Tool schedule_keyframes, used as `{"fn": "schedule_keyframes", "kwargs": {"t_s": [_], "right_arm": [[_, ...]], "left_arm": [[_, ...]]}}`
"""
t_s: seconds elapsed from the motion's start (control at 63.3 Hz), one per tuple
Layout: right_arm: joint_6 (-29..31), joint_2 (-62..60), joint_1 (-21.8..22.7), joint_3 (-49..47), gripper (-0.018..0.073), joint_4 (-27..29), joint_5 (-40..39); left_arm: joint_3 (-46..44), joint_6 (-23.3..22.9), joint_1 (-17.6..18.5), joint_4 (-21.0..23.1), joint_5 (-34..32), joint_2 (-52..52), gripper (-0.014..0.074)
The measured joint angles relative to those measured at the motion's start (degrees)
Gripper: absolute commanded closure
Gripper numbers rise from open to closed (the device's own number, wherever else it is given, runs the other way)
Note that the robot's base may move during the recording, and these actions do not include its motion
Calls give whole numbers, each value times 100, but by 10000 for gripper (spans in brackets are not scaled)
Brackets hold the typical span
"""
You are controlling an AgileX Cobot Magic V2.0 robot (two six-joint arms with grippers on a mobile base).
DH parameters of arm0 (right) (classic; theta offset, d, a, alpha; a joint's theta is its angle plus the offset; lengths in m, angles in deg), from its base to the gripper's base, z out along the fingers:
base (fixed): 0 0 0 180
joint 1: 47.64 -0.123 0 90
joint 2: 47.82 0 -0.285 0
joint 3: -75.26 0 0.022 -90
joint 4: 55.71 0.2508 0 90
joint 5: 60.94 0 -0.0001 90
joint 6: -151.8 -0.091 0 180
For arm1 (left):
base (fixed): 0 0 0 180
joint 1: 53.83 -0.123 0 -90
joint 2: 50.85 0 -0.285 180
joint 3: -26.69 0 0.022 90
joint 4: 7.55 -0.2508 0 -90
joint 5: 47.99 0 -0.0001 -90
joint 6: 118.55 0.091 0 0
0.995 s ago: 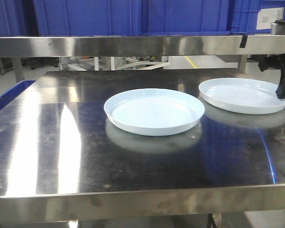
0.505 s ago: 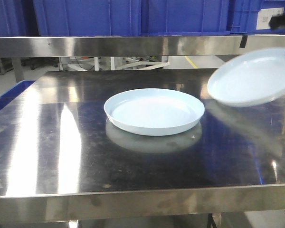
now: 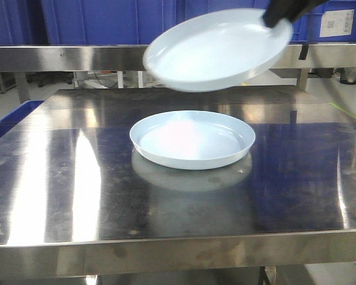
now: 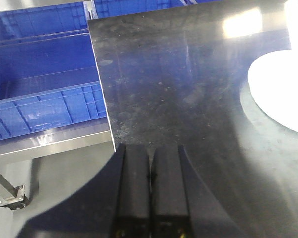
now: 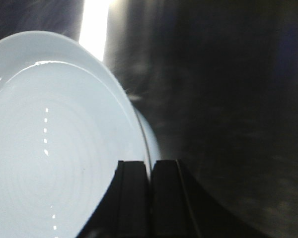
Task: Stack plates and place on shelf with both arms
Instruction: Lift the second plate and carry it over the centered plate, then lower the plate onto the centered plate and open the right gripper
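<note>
— Steel table [image 3: 59, 178]?
— 1st plate [image 3: 193, 139] flat on it, mid. My R pincer [image 5: 150, 167] grips 2nd plate [image 3: 216, 50] by rim, tilted in air above.
— L pincer [image 4: 150, 152]?
— Closed, empty, near table's edge.

Glossy smooth white plates [image 3: 193, 139], mirror-bright steel tabletop [image 3: 65, 178] (faintly smudged), brushed steel shelf rail [image 3: 107, 57], blue plastic crates [image 3: 107, 21]

Bright light lays tall white glare streaks on the glossy counter [image 3: 59, 178]. The lifted plate [image 3: 216, 50] is smeared by motion blur, while the resting plate [image 3: 193, 139] is sharp and mirrored beneath. The right wrist view is dim and soft, with a blown-out patch ahead-left of the dark fingers [image 5: 134, 198].
</note>
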Motion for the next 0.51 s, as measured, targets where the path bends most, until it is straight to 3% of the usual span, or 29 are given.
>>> {"fn": "schedule_keyframes", "kwargs": {"t_s": [0.126,0.505], "right_arm": [[2,421,-247,0,503,22,26],[2,1349,-270,0,503,10,5]], "left_arm": [[0,0,0,0,0,0,512],[0,0,0,0,0,0,512]]}}
